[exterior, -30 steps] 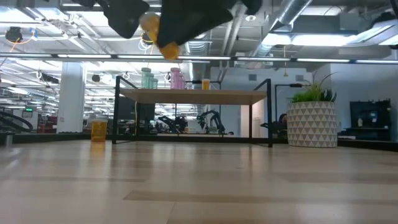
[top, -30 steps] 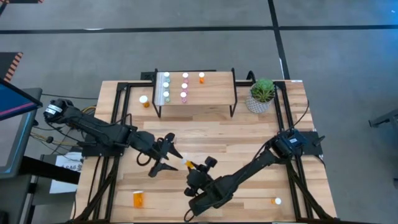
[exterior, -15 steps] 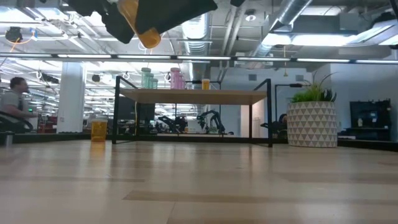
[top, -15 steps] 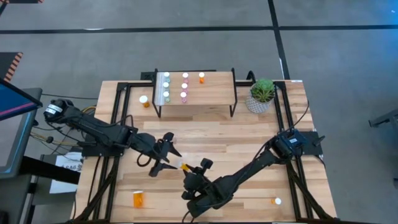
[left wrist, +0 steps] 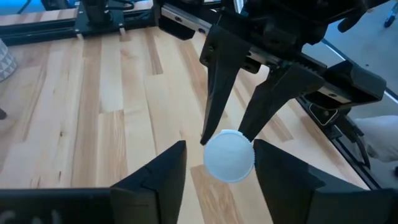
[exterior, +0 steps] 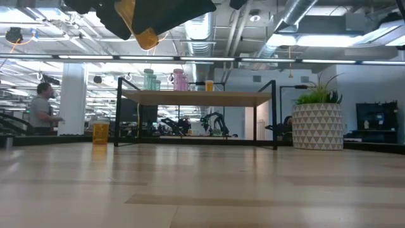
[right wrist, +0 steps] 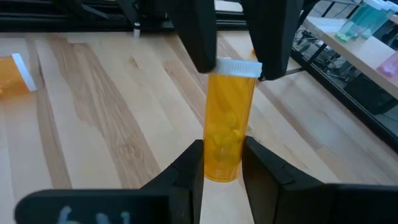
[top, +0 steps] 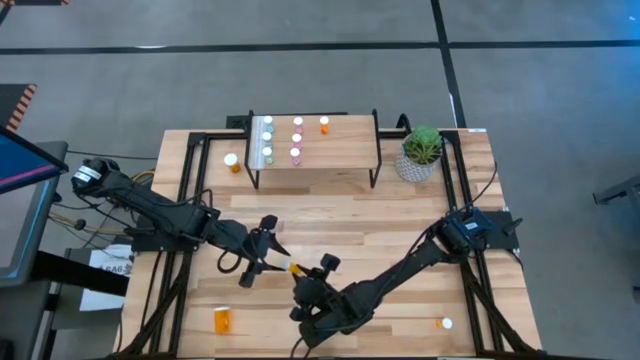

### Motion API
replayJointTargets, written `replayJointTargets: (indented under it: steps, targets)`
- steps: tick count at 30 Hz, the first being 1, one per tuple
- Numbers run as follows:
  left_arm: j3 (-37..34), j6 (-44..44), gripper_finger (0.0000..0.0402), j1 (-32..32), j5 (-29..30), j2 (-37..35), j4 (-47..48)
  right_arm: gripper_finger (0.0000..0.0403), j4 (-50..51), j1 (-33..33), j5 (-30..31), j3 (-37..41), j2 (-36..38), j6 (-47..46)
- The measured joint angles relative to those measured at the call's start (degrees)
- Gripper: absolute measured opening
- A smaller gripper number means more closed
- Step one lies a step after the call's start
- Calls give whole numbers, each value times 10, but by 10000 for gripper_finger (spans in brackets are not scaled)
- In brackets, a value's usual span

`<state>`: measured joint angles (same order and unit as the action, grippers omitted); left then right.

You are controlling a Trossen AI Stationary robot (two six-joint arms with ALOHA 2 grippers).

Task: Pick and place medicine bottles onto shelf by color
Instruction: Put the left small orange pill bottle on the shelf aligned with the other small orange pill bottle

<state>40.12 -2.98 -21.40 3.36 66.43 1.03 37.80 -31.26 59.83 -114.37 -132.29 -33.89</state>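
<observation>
Holding an orange bottle point(right wrist: 228, 121) mid-air over the near tabletop point(top: 400, 215): right fingers point(right wrist: 219, 163) clamp its base, left fingers point(left wrist: 219, 163) bracket its white cap. Of the wrist views, only the right shows the body.

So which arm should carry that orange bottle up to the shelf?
Probably left: the left gripper is at the cap of the orange bottle, nearer the shelf; the right gripper holding it reaches far across the table.

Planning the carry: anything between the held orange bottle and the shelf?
No: high view shows bare tabletop between orange bottle, in right gripper, left gripper at its cap, and shelf.
</observation>
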Motion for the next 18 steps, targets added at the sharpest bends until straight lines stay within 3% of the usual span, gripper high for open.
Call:
replayJointTargets:
  steps: [18]
  targets:
    - [0,-3,109,-5,5,0,0,110,-6,0,0,0,0,-1]
